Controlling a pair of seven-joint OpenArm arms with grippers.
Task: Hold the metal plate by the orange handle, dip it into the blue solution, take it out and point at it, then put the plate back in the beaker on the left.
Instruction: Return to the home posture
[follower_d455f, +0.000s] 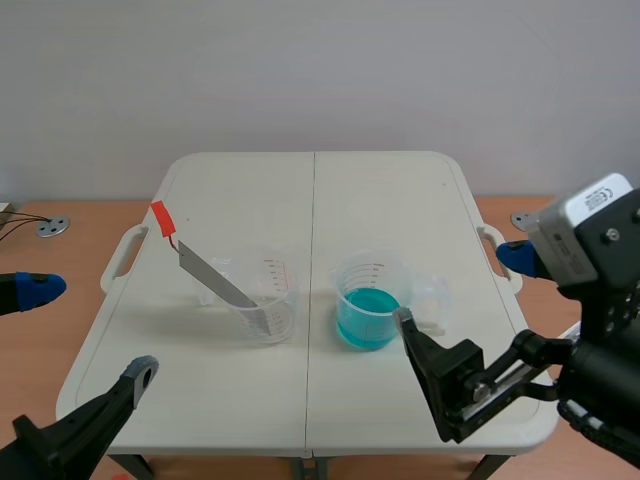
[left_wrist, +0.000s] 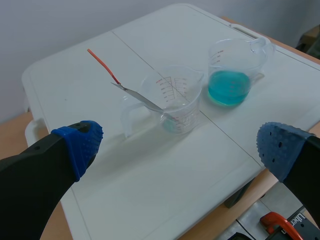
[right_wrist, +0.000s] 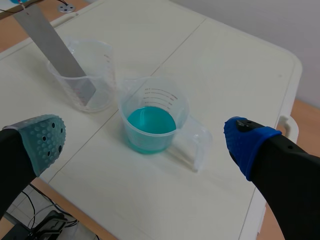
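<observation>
The metal plate (follower_d455f: 215, 280) leans in the clear left beaker (follower_d455f: 268, 298), its orange handle (follower_d455f: 162, 220) sticking up and out to the left. To its right stands the beaker with blue solution (follower_d455f: 367, 308). My left gripper (follower_d455f: 85, 335) is open near the table's front left corner, well short of the plate (left_wrist: 137, 95) and its handle (left_wrist: 102, 65). My right gripper (follower_d455f: 460, 290) is open at the front right. From the right wrist, the blue solution beaker (right_wrist: 150, 120) sits ahead between the open fingers and the plate (right_wrist: 55, 42) stands beyond the grey-green pad.
Both beakers stand mid-table on the white folding table (follower_d455f: 400, 190), either side of its centre seam. A round metal disc (follower_d455f: 52, 227) lies on the wooden worktop at the left. An orange-handled tool (left_wrist: 280, 222) shows below the table's front edge.
</observation>
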